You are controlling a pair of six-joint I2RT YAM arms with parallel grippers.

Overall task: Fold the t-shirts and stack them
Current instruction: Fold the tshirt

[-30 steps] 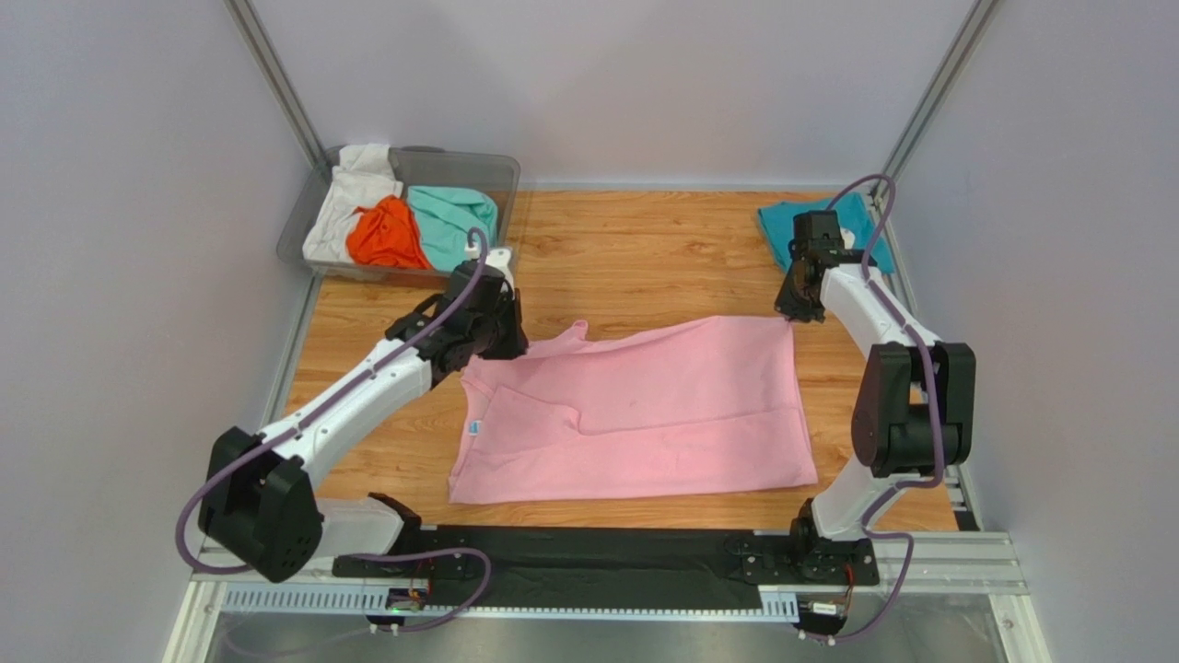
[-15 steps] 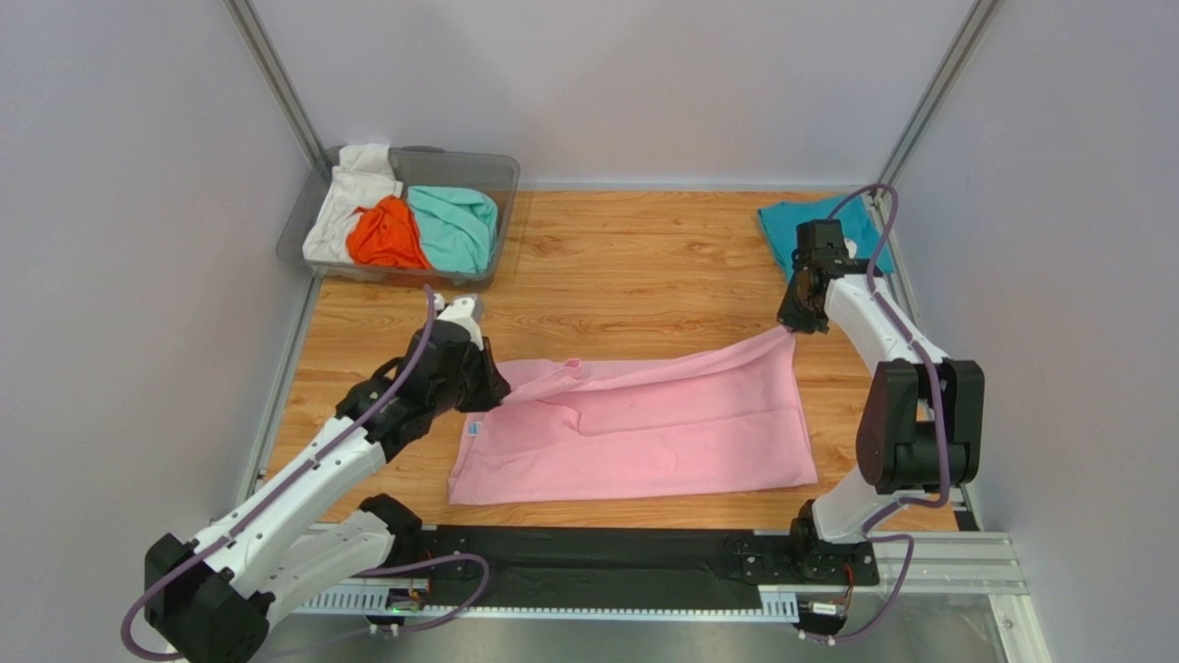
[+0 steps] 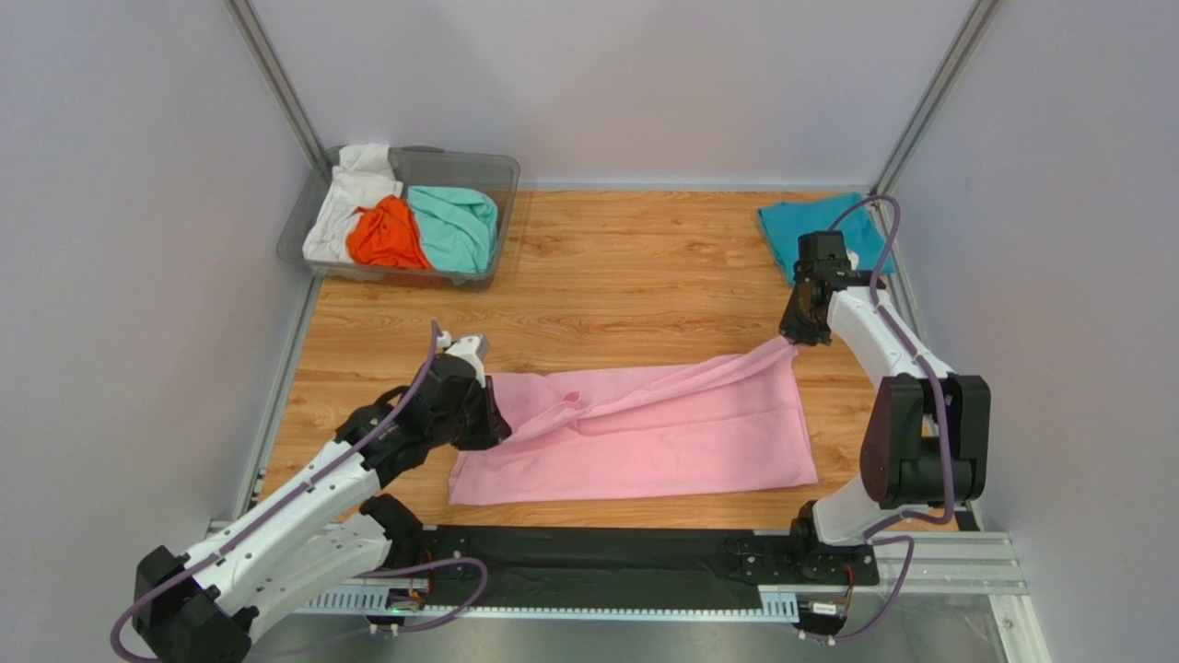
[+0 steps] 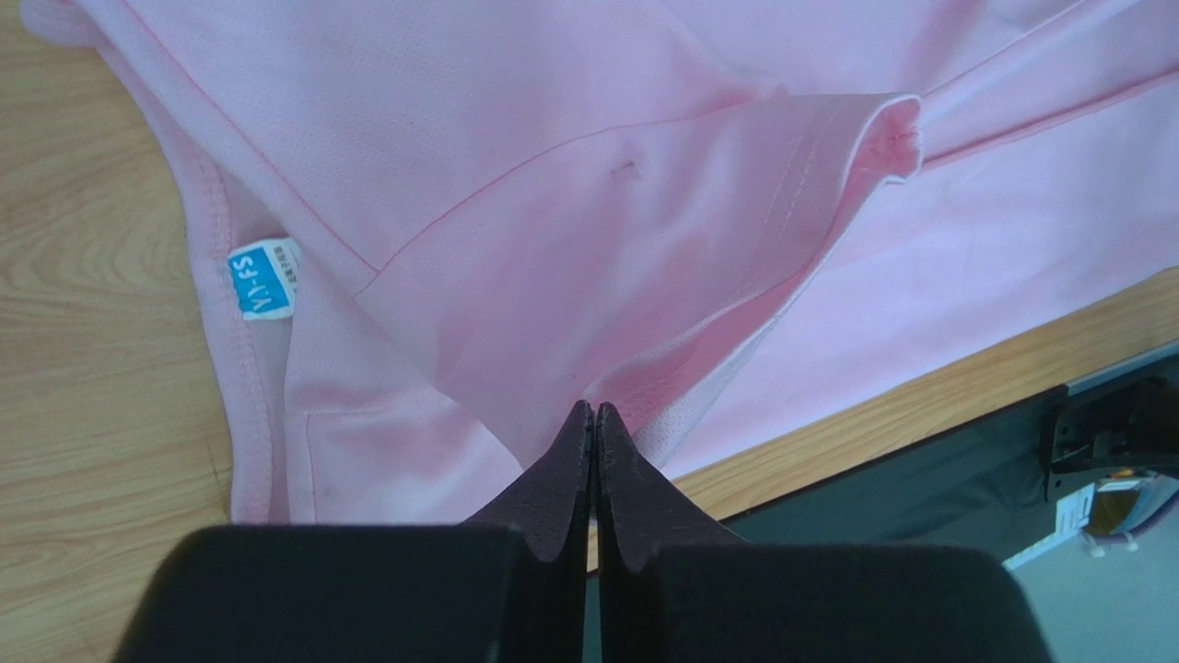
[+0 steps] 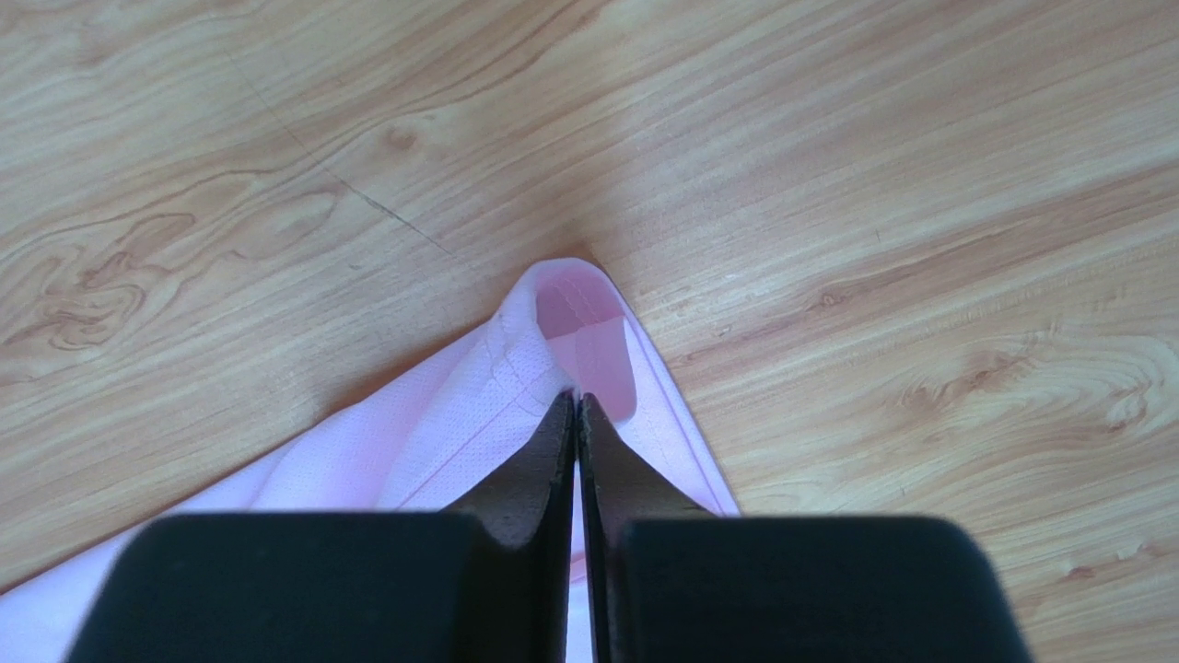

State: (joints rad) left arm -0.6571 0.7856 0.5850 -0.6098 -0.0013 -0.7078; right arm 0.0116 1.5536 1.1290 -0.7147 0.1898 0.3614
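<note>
A light pink t-shirt (image 3: 664, 435) lies stretched across the wooden table (image 3: 623, 276), its far edge lifted and drawn over the lower layer. At the shirt's left end, my left gripper (image 3: 487, 415) is shut on a fold of the pink cloth. In the left wrist view the left gripper (image 4: 595, 410) pinches the pink t-shirt (image 4: 581, 207) at the edge of its sleeve. My right gripper (image 3: 792, 339) is shut on the far right corner. The right wrist view has the right gripper (image 5: 577, 401) nipping the hem of the pink t-shirt (image 5: 457, 415). A folded teal-blue t-shirt (image 3: 786, 228) lies at the back right.
A clear plastic bin (image 3: 491, 173) at the back left holds white (image 3: 346, 200), orange (image 3: 385, 235) and mint-green (image 3: 457, 221) t-shirts. A black base plate (image 3: 609, 553) runs along the near edge. Walls and metal posts close in both sides.
My left gripper has pulled the shirt's far left edge toward the near side, over the lower layer. The right gripper has come slightly nearer with its corner, and the far edge is now raised.
</note>
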